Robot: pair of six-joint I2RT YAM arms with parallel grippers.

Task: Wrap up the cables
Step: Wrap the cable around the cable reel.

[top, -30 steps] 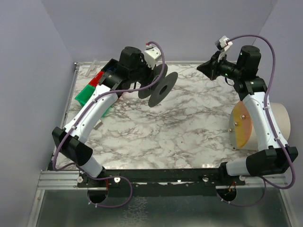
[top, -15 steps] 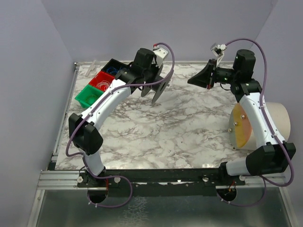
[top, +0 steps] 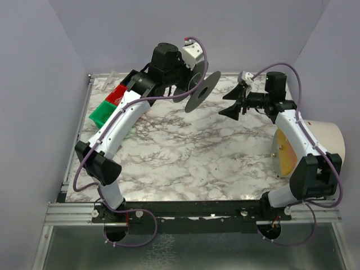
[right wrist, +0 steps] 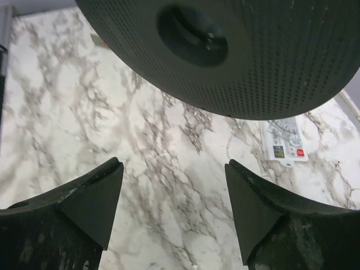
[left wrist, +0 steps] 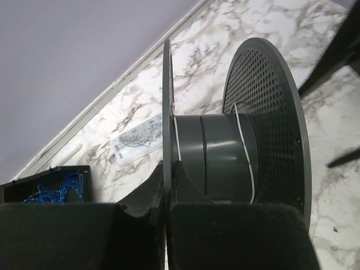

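Spool (top: 202,91), clamped by one flange in left fingers (left wrist: 236,236), is held above desk (top: 185,152), presumably so empty, spread right fingers (right wrist: 90,197) are given access.

Left arm (top: 121,121), right arm (top: 295,132): white shells, black joint housings, purple hoses (top: 281,64) looped behind wrists. Right gripper (right wrist: 173,166): 2 matte black wedge fingers (right wrist: 90,197), scuffed.

Marble tabletop (top: 185,152), lilac walls (top: 112,34) w/ even light.
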